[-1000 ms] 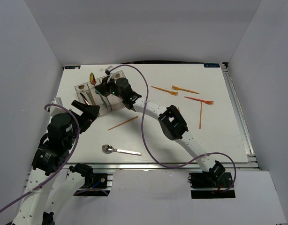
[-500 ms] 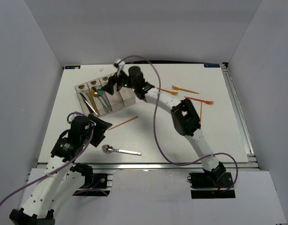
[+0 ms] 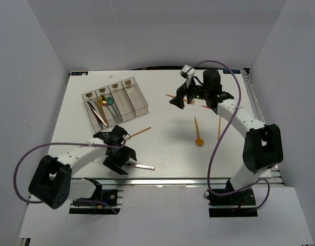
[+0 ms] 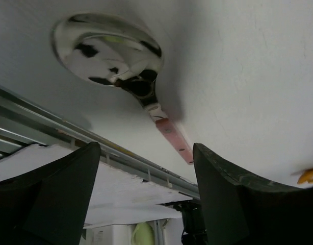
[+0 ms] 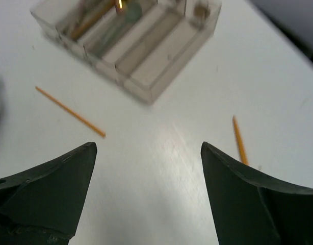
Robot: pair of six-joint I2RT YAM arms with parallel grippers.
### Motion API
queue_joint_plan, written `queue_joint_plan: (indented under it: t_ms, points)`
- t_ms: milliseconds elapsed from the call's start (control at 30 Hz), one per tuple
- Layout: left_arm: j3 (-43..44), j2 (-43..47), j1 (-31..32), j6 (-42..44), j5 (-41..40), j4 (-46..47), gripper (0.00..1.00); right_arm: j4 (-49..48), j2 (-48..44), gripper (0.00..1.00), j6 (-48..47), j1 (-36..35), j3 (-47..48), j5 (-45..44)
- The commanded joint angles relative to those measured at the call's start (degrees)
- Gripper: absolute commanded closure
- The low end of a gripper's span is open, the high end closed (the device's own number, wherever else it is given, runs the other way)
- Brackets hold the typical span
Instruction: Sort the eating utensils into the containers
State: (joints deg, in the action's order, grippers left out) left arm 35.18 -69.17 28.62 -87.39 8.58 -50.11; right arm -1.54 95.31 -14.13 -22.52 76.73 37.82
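place: lab robot cell | evidence: plain white walls, aluminium-railed table

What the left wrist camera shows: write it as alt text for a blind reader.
A shiny metal spoon lies on the white table. Two dark fingers stand open in the foreground, holding nothing, the spoon's handle pointing toward the gap between them.

The left arm and the right arm have white shells on the links and black housings at the joints. A purple cable runs in loose loops along each arm. The left tool and the right tool are black. Their fingers are dark, broad and wedge-shaped, with a matt surface. Each base is a black block.
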Motion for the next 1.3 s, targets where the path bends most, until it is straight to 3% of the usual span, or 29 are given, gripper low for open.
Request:
queue_joint_plan:
  t_ms: [0, 233, 367, 400, 467, 500, 600, 700, 800, 900, 967, 1000, 1033, 1133, 1267]
  points:
    - [3.67, -5.61, 0.91, -4.18, -1.02, -0.17, 0.17, 2.42, -3.97, 0.11, -3.45, 3.52, -8.25, 0.59]
    - [5.6, -12.56, 1.0, -5.86, -5.23, 3.52, 0.29, 2.24, -8.47, 0.11, -2.22, 6.61, -15.47, 1.9]
    - [5.69, -16.96, 0.91, -4.81, -3.14, 5.02, 0.45, 2.16, -8.47, 0.11, -1.87, 7.67, -15.38, 2.52]
    - [5.52, -17.58, 1.0, -4.72, -2.69, 5.37, 0.59, 2.16, -8.3, 0.11, -1.95, 8.02, -15.03, 2.78]
    - [5.08, -17.85, 1.0, -4.45, -2.34, 5.55, 0.71, 2.24, -8.12, 0.11, -1.95, 8.46, -14.77, 2.96]
    - [5.08, -17.5, 0.91, -4.62, -2.51, 5.55, 0.86, 2.33, -8.12, 0.11, -2.04, 8.72, -14.68, 2.96]
    - [6.13, -15.04, 1.0, -4.1, -4.0, 5.46, 1.0, 3.12, -8.03, 0.11, -2.74, 9.34, -14.59, 3.22]
    - [9.98, -12.49, 1.0, -0.24, -6.46, 4.67, 1.0, 4.79, -8.38, 0.11, -4.15, 10.13, -14.5, 3.22]
    - [16.83, -11.0, 1.0, 8.16, -11.12, 3.79, 1.0, 6.63, -8.65, 0.11, -6.25, 11.36, -14.15, 3.22]
    - [25.27, -9.85, 0.91, 27.03, -19.1, 3.53, 1.0, 8.22, -8.73, 0.11, -8.45, 12.59, -13.27, 3.13]
    - [29.22, -9.41, 0.56, 33.66, -23.67, 4.13, 1.0, 8.83, -8.82, 0.11, -9.94, 13.38, -12.66, 3.13]
    - [32.9, -9.67, -0.23, 44.92, -25.7, 5.01, 1.0, 9.53, -8.82, 0.11, -10.39, 13.56, -12.48, 3.13]
    - [34.76, -10.37, -1.8, 48.86, -24.06, 5.89, 1.0, 9.89, -8.82, 0.11, -10.83, 13.73, -12.31, 3.13]
    - [42.41, -14.85, -14.34, 61.97, -13.87, 7.04, 1.0, 11.21, -9.08, 0.11, -12.23, 14.0, -12.04, 3.22]
    - [51.29, -22.22, -21.05, 71.21, -12.71, 7.83, 1.0, 12.44, -9.7, 0.11, -13.11, 14.0, -12.3, 3.4]
